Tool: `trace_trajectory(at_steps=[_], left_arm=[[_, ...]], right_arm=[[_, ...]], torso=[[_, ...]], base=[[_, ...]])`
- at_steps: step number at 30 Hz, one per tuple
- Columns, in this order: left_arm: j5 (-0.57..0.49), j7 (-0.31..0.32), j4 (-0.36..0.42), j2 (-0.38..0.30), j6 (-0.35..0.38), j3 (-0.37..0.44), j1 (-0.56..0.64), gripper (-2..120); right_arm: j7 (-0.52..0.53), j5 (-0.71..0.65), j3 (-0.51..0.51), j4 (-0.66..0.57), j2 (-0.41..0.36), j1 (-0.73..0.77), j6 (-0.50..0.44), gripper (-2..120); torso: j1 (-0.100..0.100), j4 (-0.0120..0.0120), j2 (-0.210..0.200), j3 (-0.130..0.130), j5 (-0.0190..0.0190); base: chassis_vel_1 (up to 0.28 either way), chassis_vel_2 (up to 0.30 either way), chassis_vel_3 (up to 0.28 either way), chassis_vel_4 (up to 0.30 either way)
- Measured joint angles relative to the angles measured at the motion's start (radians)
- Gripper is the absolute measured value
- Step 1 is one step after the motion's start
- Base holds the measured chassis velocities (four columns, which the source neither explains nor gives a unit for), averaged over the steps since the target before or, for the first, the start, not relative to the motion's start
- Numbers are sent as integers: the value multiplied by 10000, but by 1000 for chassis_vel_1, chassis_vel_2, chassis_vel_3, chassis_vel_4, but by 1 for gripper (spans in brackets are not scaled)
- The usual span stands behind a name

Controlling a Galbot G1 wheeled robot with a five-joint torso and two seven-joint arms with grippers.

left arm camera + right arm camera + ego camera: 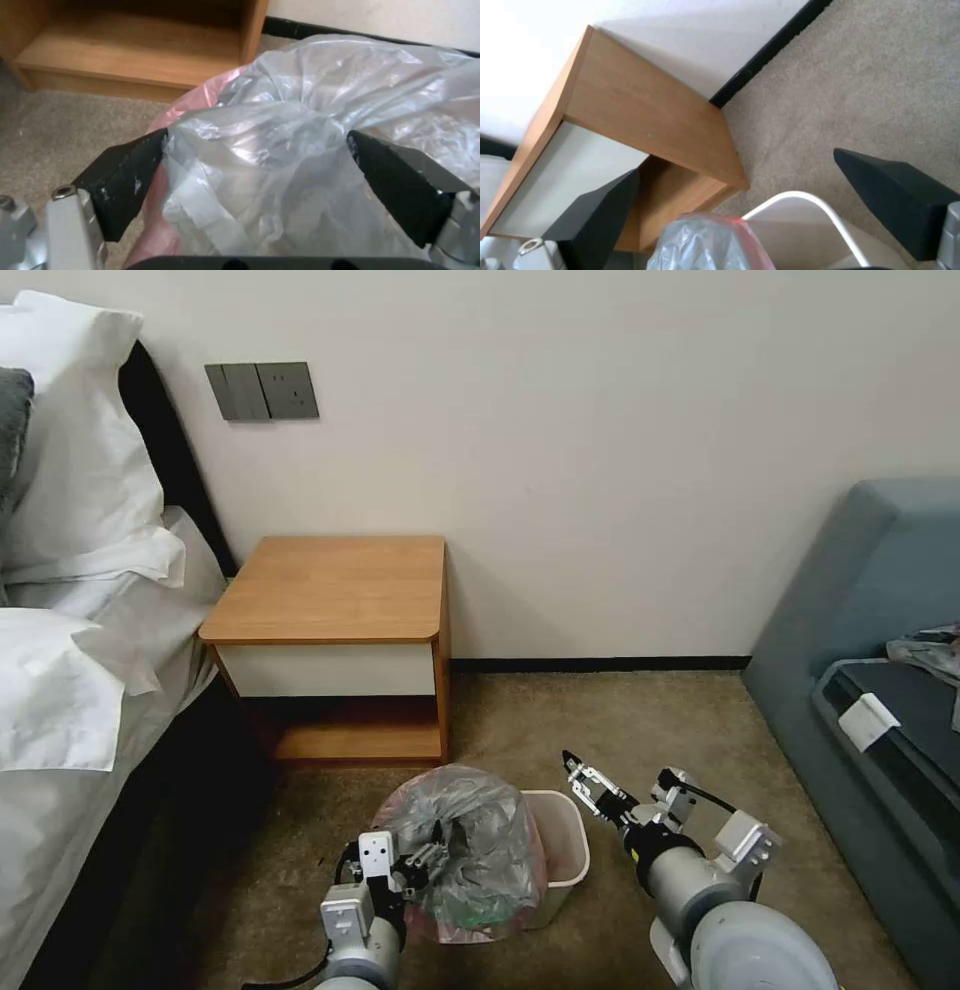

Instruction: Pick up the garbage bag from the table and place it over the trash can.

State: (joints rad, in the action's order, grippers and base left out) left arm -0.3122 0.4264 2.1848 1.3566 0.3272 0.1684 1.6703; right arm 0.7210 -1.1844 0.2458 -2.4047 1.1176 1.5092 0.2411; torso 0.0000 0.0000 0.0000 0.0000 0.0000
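Note:
The garbage bag (470, 835), crumpled translucent grey film with a pinkish edge, billows over the left part of the cream-white trash can (565, 850) on the carpet in front of the table (330, 590). My left gripper (425, 860) is at the bag's near-left side. In the left wrist view this gripper (256, 132) is open, its black fingers (127, 176) spread wide with bag film (280, 142) bulging between them. My right gripper (585, 778) hovers open just right of the bin's far rim. The right wrist view shows the open right gripper (736, 162), the bin's bare rim (800, 197), the bag (710, 240) and the table (645, 116).
A bed with white linen (70, 670) lies left of the table. A blue-grey sofa (870, 670) stands at the right. The wall and black baseboard (600, 663) run behind. Open carpet (640, 720) lies between bin and wall.

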Motion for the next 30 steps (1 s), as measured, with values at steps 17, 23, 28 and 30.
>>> trace_trajectory(at_steps=[17,23,28,30], left_arm=[[703,-64,266,70,-417,114,88,93],[449,-3,-82,157,-410,415,-139,95],[571,-151,-372,168,-414,370,-221,91],[604,-167,-389,168,-418,356,-216,88]], right_arm=[[-1,-19,-90,186,54,-106,7,100],[-12,-19,-110,252,92,-132,13,100],[-13,-30,-155,263,99,-138,13,100],[-13,-30,-160,263,101,-137,13,100]], torso=[[0,0,0,0,0],[0,0,0,0,-2],[0,0,0,0,-1],[0,0,0,0,-1]], base=[[0,0,0,0],[0,0,0,0],[0,0,0,0],[0,0,0,0]])
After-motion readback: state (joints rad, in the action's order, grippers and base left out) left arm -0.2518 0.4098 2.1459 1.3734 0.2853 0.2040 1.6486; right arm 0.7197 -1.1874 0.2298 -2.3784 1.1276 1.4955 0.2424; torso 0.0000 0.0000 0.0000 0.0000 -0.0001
